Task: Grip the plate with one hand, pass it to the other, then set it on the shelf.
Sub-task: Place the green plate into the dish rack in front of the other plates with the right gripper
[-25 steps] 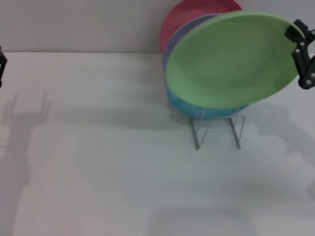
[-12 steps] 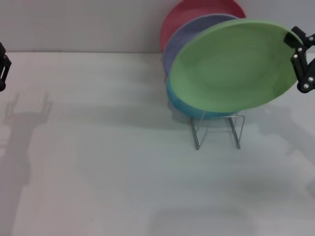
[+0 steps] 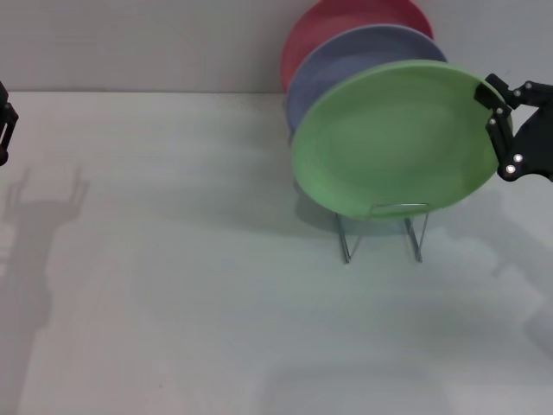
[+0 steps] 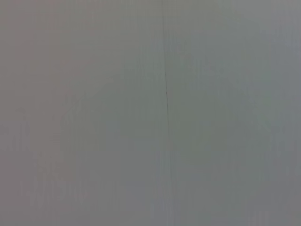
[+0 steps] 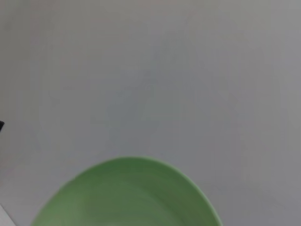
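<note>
The light green plate point(image 3: 393, 143) stands nearly upright over the front of the silver wire rack point(image 3: 384, 232), and its lower edge reaches the front wire loops. I cannot tell whether it rests in the rack. My right gripper point(image 3: 494, 102) is shut on the plate's upper right rim. The right wrist view shows the plate's rim point(image 5: 127, 193) against the grey wall. The turquoise plate is hidden behind the green one. My left gripper point(image 3: 4, 121) is parked at the far left edge of the head view, far from the plate.
A lavender plate point(image 3: 363, 54) and a red plate point(image 3: 341, 26) stand in the rack behind the green one. The white table point(image 3: 173, 285) stretches to the left and front. A grey wall runs along the back. The left wrist view shows only a plain grey surface.
My right gripper has moved down and to the left with the green plate. The plate has swung more upright and lower onto the rack front, and it now covers the turquoise plate.
</note>
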{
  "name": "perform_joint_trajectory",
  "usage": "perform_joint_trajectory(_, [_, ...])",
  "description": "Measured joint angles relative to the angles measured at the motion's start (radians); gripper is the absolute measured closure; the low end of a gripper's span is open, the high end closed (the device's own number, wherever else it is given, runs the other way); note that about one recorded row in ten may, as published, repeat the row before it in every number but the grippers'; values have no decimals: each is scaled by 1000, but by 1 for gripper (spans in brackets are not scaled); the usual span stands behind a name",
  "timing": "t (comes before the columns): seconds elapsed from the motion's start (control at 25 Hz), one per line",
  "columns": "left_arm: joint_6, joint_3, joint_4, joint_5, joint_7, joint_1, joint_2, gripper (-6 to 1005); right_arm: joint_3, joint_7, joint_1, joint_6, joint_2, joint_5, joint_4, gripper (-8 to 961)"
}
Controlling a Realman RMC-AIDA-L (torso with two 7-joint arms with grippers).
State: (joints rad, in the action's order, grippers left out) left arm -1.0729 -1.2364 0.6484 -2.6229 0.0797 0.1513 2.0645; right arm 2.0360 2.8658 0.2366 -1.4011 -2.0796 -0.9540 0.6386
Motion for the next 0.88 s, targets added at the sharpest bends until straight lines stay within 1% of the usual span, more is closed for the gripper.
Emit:
perform_joint_trajectory(0.16, [0,-1,0,1,0,0,0,231,0,-2,10,37,-3,3,-26,914])
perform_joint_trajectory(0.4, [-3,-2,0,0,0,2,0,231,1,-8,44,66,-2,5,-110,814])
perform_joint_trajectory(0.8, [-1,-2,1,0,0,2,0,231,-11,-35,43,57,-1,-4,-114,679])
perform_joint_trajectory(0.88, [0,0,1,0,0,2,0,231,-12,-38,42,55,0,-6,-114,626])
